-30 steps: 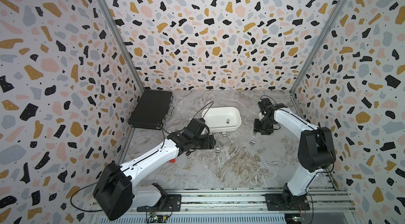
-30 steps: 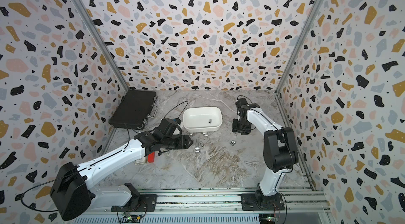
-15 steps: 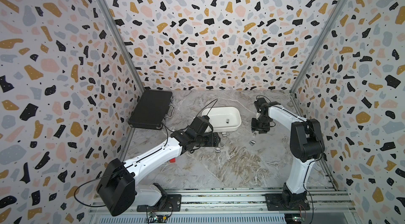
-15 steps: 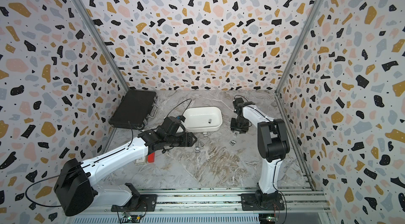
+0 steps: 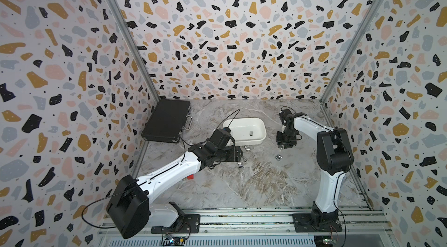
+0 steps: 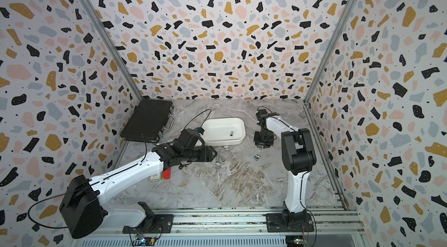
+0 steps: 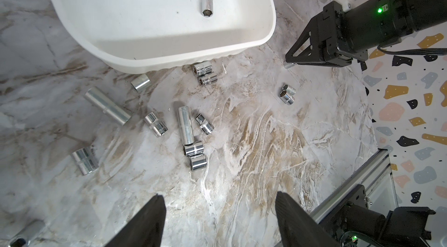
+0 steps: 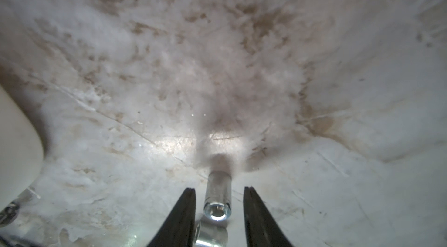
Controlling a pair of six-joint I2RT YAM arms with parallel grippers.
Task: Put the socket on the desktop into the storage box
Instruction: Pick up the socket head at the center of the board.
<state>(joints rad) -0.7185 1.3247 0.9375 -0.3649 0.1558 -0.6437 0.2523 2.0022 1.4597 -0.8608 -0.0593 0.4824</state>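
Starting at the counter's [image 5: 266, 185] 10 o'clock corner: a black case [image 5: 167, 122] w/ metal latches lies flat by the wall. Next, the left gripper [image 7: 219, 200] hovers low over the counter at approx 6 o'clock of the storage box [image 5: 244, 142], fingers [image 7: 150, 221] spread wide, nothing between them, i.e. released & empty. A small red item [image 6: 167, 173] shows under that arm; can't tell what it is.

The white storage box sits at the counter's 12 o'clock, toward the back, & holds one boxed socket [image 7: 207, 4] resting on its floor near the box's 3 o'clock end. On the counter at the box's 6 o'clock lie a dozen or so loose sockets [image 7: 185, 125], short & long, all chrome. One pair [image 7: 204, 74] lies just beside the box's front wall; another pair [image 5: 278, 157] sits apart at its 4 o'clock.

Last, the right gripper [image 8: 219, 189] points down at the counter at the box's 3 o'clock, near its end wall but apart from it. Its fingers [image 8: 256, 216] flank the target socket [image 8: 217, 195], open end facing the wrist cam, w/ a slim gap each side: not yet clenched, not grasping. A further bit of chrome [image 8: 210, 236] shows nearer the cam; unclear what.
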